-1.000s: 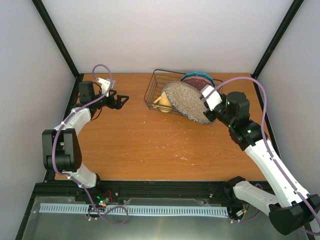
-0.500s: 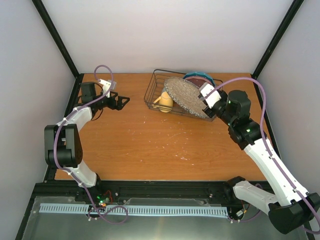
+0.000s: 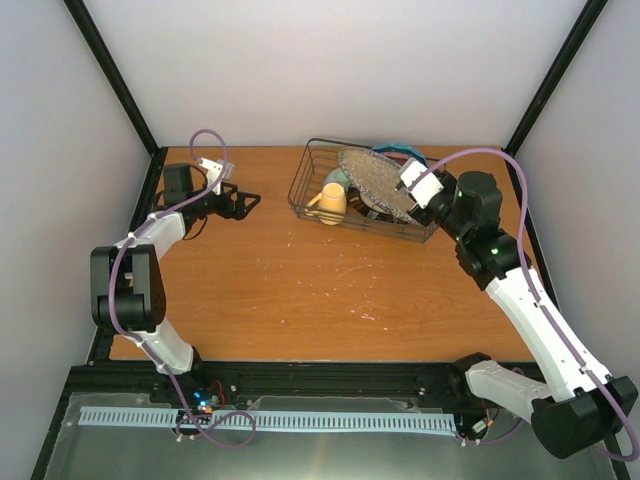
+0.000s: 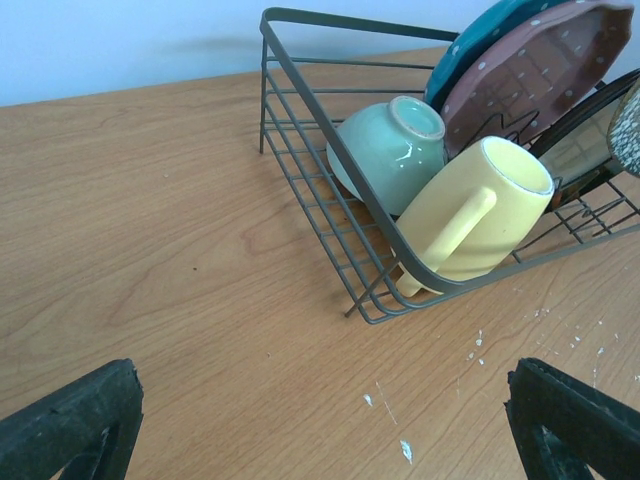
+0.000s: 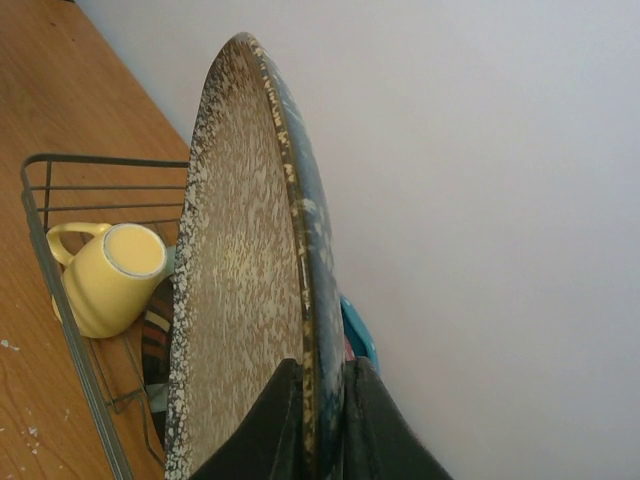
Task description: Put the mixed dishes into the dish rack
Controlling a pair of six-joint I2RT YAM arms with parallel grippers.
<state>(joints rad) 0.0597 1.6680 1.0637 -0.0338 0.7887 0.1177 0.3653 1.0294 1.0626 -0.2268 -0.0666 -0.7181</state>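
The black wire dish rack (image 3: 300,190) stands at the back of the table. My right gripper (image 3: 408,203) is shut on the rim of the large grey speckled plate (image 3: 372,178) and holds it tilted above the rack. The right wrist view shows that plate (image 5: 240,280) edge-on, pinched between the gripper's (image 5: 318,365) fingers. In the rack (image 4: 300,90) lie the yellow mug (image 4: 470,220), the pale green bowl (image 4: 390,150), the teal dotted plate (image 4: 480,40), the pink dotted plate (image 4: 530,80) and a dark-rimmed plate (image 4: 585,150). To the left of the rack, my left gripper (image 3: 245,203) is open with nothing between its fingers.
White walls close in the back and both sides. Black frame posts (image 3: 110,70) rise at the back corners. White flecks (image 4: 405,450) mark the wooden table (image 3: 300,280) in front of the rack. The right arm's purple cable (image 3: 520,200) loops above its wrist.
The right gripper has carried the speckled plate up and back, staying above the rack's right side. The left arm has hardly moved.
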